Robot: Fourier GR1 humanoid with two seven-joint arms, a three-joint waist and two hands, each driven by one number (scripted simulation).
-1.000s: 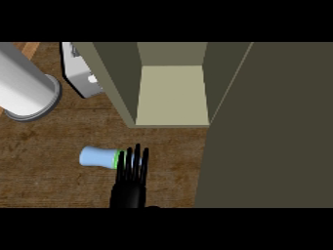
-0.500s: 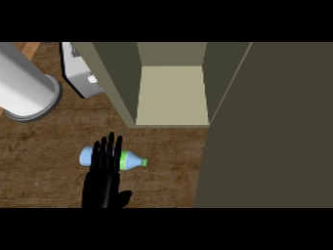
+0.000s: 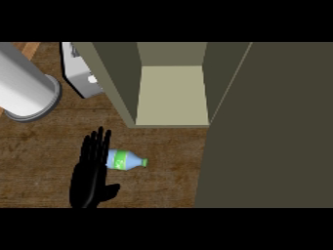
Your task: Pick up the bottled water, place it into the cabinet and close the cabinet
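Head view: the cabinet (image 3: 117, 80) stands open at the top middle, with olive side walls and a pale floor inside, and everything else is placed from it. From the cabinet's right wall a broad dark olive door (image 3: 284, 132) runs down the whole right side of the view, swung out over the wooden counter (image 3: 161, 188). The bottled water (image 3: 128, 160) lies on its side on the counter below the cabinet's left wall, near its front edge but apart from it. Its green cap (image 3: 144, 162) points right, toward the door, and its pale blue body carries a green label. The left hand (image 3: 90, 173) comes up from the lower edge, further left of the cabinet than the bottle. It is flat and released, with straight fingers (image 3: 96, 146) pointing up toward the cabinet and the thumb (image 3: 111, 190) standing out on the cabinet side. The fingers cover the bottle's base end, so only the neck half shows; nothing curls round the bottle, and whether the hand touches it or hangs over it cannot be told. Against the outside of the cabinet's left wall leans a small white object (image 3: 81, 78), too indistinct to name. Further left of the cabinet lies a large pale grey cylinder (image 3: 14, 80), its round end facing down and to the right.
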